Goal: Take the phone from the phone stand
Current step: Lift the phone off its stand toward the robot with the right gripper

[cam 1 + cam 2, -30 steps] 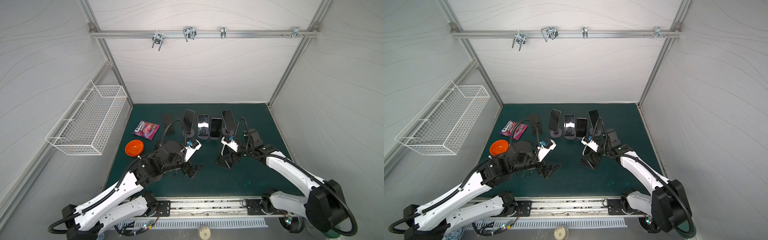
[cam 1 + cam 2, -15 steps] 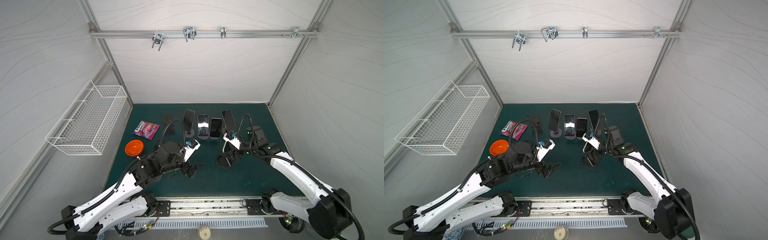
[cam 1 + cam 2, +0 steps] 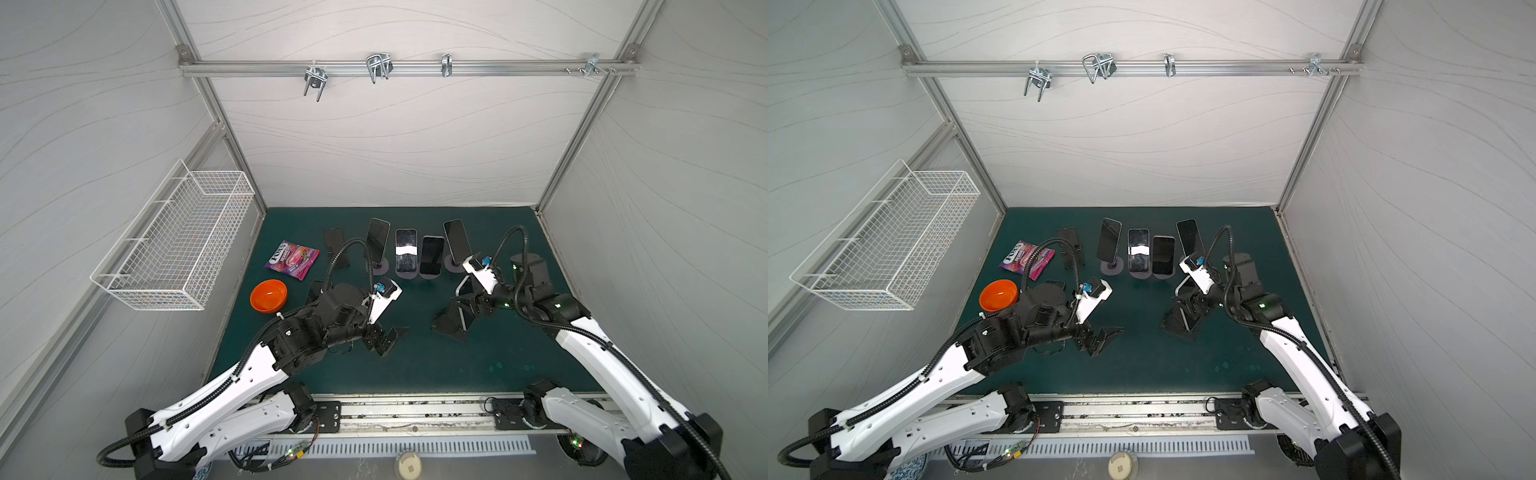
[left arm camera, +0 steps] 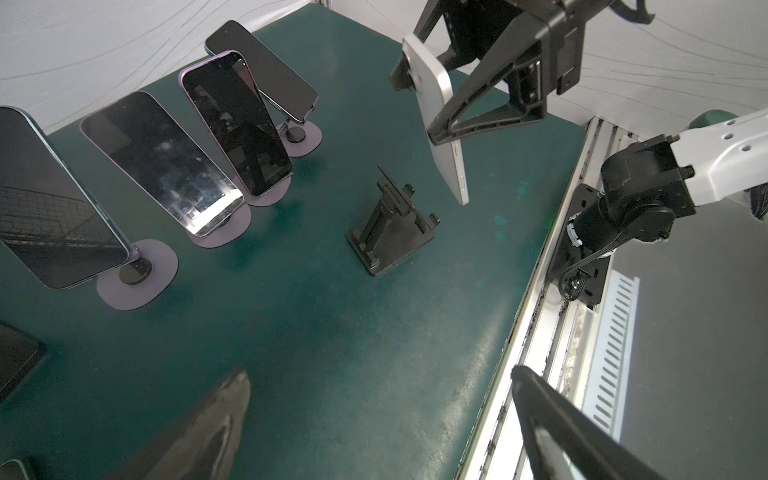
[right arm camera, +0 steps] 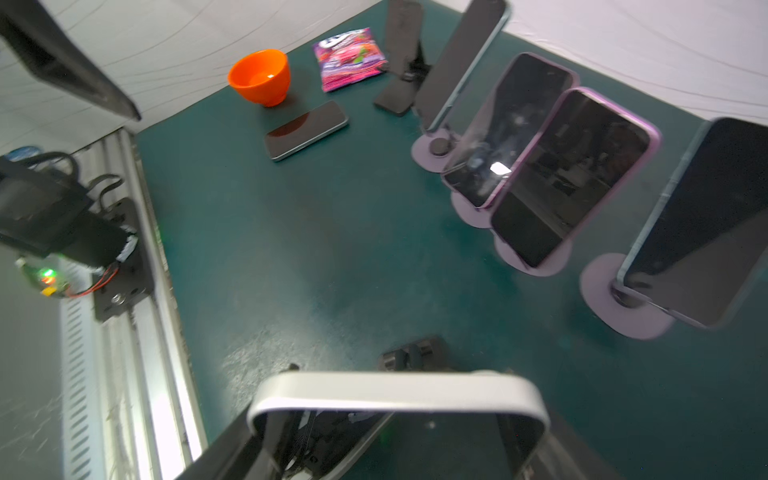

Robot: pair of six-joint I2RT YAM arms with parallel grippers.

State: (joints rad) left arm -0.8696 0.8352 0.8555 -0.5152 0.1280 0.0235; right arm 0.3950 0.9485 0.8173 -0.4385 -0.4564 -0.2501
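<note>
A silver phone (image 4: 441, 120) hangs upright above the green mat with my right gripper (image 3: 462, 309) shut on its edges. In the left wrist view its lower end is clear of the black phone stand (image 4: 392, 226), which stands empty on the mat beside it. The phone's rim (image 5: 395, 390) fills the near part of the right wrist view, and the stand (image 5: 411, 353) peeks out behind it. Both top views show the stand (image 3: 445, 326) (image 3: 1177, 328) under the gripper. My left gripper (image 3: 386, 336) (image 4: 380, 372) is open over bare mat, holding nothing.
Several dark phones on purple stands (image 3: 406, 257) line the back. An empty black stand (image 3: 334, 245), a candy bag (image 3: 292, 258), an orange bowl (image 3: 268, 295) and a phone lying flat (image 5: 305, 129) sit to the left. A wire basket (image 3: 174, 237) hangs on the left wall.
My right arm has lifted the silver phone a little up and away from the black stand. My left arm has stayed where it was, open.
</note>
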